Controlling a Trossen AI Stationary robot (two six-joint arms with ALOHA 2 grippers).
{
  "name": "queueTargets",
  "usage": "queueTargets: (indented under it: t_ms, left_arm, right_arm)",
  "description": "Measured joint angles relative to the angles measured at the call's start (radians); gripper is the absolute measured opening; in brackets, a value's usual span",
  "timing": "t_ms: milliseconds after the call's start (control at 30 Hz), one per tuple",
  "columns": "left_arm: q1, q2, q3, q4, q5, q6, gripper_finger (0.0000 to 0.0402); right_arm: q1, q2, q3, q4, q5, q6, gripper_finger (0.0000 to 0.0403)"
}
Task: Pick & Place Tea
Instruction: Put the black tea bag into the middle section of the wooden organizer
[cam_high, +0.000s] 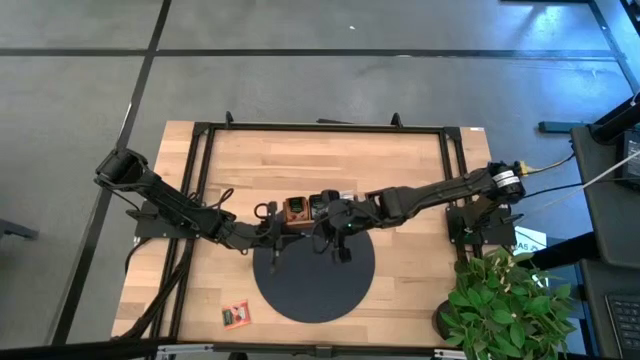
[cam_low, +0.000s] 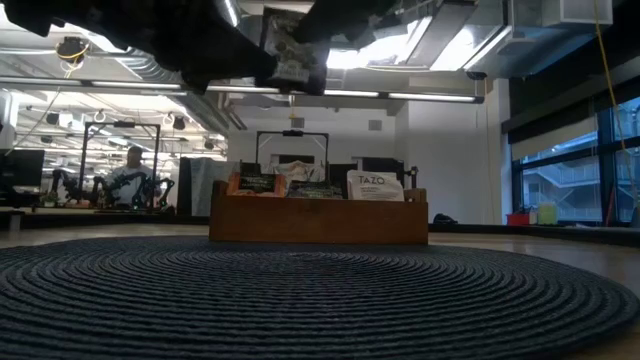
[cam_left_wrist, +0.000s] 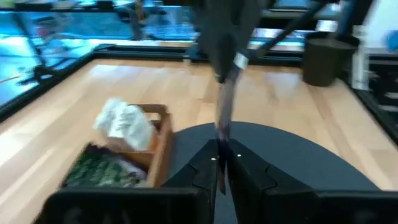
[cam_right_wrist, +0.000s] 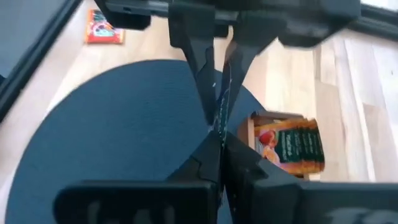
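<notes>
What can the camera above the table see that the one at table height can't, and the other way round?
Only the high view shows an orange-red sachet lying alone near the table edge and a plant. Only the low view shows a white sachet standing in the tray and the room behind. Both show the wooden tray and the dark round mat.

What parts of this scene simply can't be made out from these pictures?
- Tea sachet pinched between the left gripper and the right gripper: seen edge-on in both wrist views, and its print can't be read in the low view.
- Sachets in the wooden tray: too small from above, and the tray wall hides their lower halves in the low view.
- Loose sachet on the table: print too small.
</notes>
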Motion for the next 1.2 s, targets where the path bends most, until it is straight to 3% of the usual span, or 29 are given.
queueTargets:
  t_ms: [100,267,467,667,1200]
  left_arm:
    - [-0.001,0.0,0.0,0.0,-0.049,-0.026,0.0036]
    - [-0.044,0.0,0.0,-0.007,-0.045,0.023,0.0058]
    - [-0.105,0.0,0.0,-0.007,-0.082,0.034,0.0071]
    - [-0.128,0.0,0.0,-0.007,-0.085,0.034,0.0071]
    - [-0.111,0.0,0.0,-0.008,-0.104,0.034,0.007]
  right_arm:
    - [-0.014,0.0,-0.005,-0.013,0.003,0.004,0.0013]
    - [-0.069,-0.001,-0.024,-0.091,-0.043,0.003,0.0009]
    - [-0.153,-0.001,-0.13,-0.01,-0.044,-0.083,0.0005]
    - [-0.217,0.008,-0.255,0.195,-0.044,-0.152,0.0006]
    - [-0.229,0.013,-0.415,0.364,-0.106,-0.123,0.0008]
